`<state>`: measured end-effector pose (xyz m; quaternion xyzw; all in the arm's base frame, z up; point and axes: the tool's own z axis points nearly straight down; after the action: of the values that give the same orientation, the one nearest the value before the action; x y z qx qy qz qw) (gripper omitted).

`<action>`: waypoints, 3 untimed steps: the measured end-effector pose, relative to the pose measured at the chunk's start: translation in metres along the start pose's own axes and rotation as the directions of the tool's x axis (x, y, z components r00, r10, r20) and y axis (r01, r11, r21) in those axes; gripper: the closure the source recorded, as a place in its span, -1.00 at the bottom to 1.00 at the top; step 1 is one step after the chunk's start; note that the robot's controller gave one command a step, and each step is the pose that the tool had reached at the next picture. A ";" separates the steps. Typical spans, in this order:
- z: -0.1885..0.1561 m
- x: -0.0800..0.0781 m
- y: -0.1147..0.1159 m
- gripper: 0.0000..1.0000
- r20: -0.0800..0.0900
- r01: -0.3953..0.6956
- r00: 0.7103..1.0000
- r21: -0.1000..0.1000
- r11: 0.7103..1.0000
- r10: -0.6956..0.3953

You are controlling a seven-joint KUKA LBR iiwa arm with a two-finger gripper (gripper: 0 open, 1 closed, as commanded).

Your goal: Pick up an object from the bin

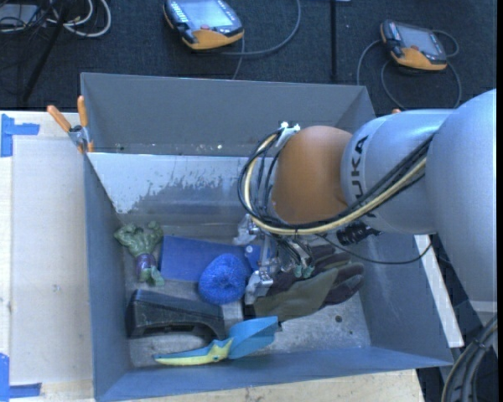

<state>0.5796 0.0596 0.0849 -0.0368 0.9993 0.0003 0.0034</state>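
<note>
Pincer hangs low in the middle of the grey bin, just beside a round, fuzzy blue ball. I cannot tell if it is apart or together. A flat blue block touches the ball.

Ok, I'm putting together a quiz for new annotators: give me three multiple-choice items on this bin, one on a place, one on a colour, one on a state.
1. Where in the bin does the fuzzy blue ball lie?
A) just to the view's left of the gripper
B) in the far right corner
C) on the rim

2. What colour is the flat block beside that ball?
A) red
B) blue
C) white

3. How is the gripper placed?
A) raised above the rim
B) down among the things
C) beyond the bin

Answers: 1 A, the ball sits close by the gripper's left side in the view. 2 B, it is plain blue. 3 B, it stands low in the bin, between the ball and a dark olive thing.
</note>
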 end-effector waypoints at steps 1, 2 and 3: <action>-0.015 0.005 -0.004 -1.00 -0.006 -0.060 0.998 0.000 0.998 0.060; 0.003 -0.004 0.014 -1.00 -0.001 0.156 0.988 0.004 0.988 -0.156; 0.006 -0.002 0.007 1.00 0.004 0.051 0.999 -0.009 0.999 -0.051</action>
<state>0.5813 0.0665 0.0793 -0.0623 0.9980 0.0048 0.0049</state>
